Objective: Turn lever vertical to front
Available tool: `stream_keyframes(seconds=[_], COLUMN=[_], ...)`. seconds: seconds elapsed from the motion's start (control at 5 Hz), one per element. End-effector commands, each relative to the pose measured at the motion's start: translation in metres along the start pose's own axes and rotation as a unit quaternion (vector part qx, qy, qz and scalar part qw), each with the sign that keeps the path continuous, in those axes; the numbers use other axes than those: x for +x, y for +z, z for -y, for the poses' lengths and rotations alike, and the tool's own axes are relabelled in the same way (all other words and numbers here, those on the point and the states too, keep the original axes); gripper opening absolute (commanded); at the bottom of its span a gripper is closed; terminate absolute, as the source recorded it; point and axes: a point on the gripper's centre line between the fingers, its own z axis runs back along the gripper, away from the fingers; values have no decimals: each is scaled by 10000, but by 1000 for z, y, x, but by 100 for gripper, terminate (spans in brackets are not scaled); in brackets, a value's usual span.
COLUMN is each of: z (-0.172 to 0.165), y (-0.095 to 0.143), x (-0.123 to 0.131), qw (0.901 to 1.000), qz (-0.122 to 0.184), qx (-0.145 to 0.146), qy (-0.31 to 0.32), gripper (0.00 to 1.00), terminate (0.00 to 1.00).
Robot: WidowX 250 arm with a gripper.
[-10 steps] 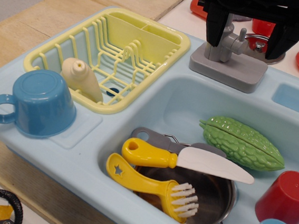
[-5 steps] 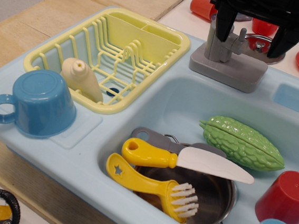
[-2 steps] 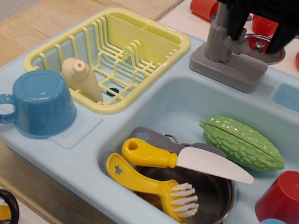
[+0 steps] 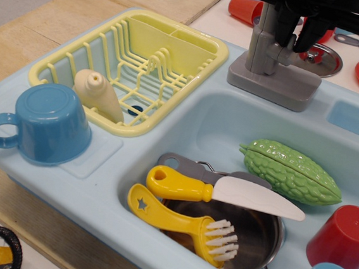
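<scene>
The grey toy tap stands on its flat grey base (image 4: pixel 274 85) at the back rim of the light blue sink (image 4: pixel 215 122). Its upright column (image 4: pixel 262 41) rises to the black gripper (image 4: pixel 292 43) at the top edge. The short grey lever (image 4: pixel 279 54) juts right from the column. The two black fingers (image 4: pixel 283 23) have closed in around the lever's upper part, which they hide. The jaws stand narrow and appear shut on it.
A yellow dish rack (image 4: pixel 136 60) holds a cream bottle (image 4: pixel 97 95), with a blue cup (image 4: pixel 44 121) in front. In the sink lie a green gourd (image 4: pixel 290 170), a yellow-handled knife (image 4: pixel 225 193), a brush (image 4: pixel 183 224) and a metal pot (image 4: pixel 255 240). Red cup (image 4: pixel 343 236) at right.
The gripper has moved right and up a little along the tap, and its fingers have narrowed from wide open to closed around the lever. Nothing else has moved.
</scene>
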Motion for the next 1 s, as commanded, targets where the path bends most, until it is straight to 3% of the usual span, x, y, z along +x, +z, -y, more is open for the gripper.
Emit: stream_keyframes(seconds=[0.0,0.6,0.8], z=[-5,-15,-18], y=[12,9,6], x=[-11,-40,-49], qw=[9995,9932,9914], qz=[62,-840,-908], qx=[-118,-157,-213], qy=[274,790,920], gripper=[0,0,0], terminate=[0,0,0])
